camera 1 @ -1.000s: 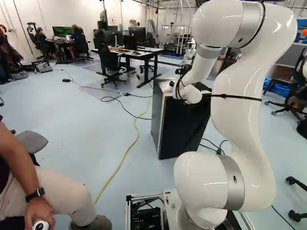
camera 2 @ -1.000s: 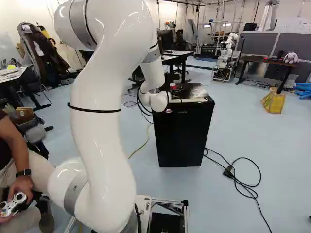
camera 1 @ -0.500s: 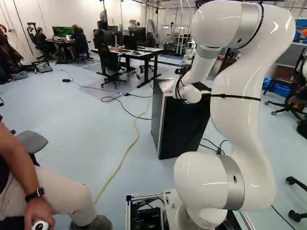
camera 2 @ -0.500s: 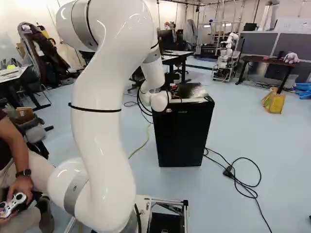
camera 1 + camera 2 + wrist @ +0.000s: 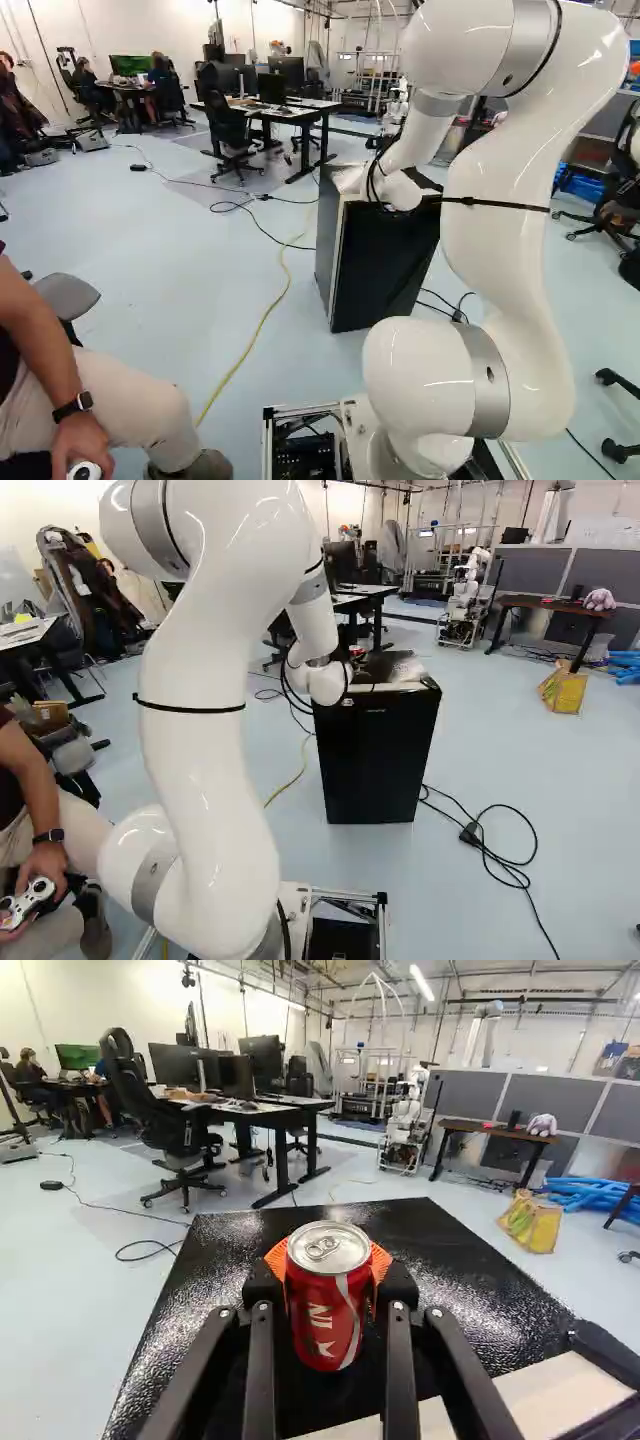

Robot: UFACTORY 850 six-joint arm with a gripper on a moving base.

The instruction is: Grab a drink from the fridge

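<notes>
Wrist view alone shows the red can (image 5: 325, 1310) gripped.

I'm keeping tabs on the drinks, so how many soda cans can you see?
1. The red can is upright in the gripper, over the top of the black fridge. Any cans inside the closed fridge would be hidden.

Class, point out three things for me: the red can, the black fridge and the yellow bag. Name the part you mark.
Red can (image 5: 325, 1330): wrist view, on its side wall.
Black fridge (image 5: 375, 765): right base view, on its front.
Yellow bag (image 5: 567, 693): right base view, on its side.
</notes>
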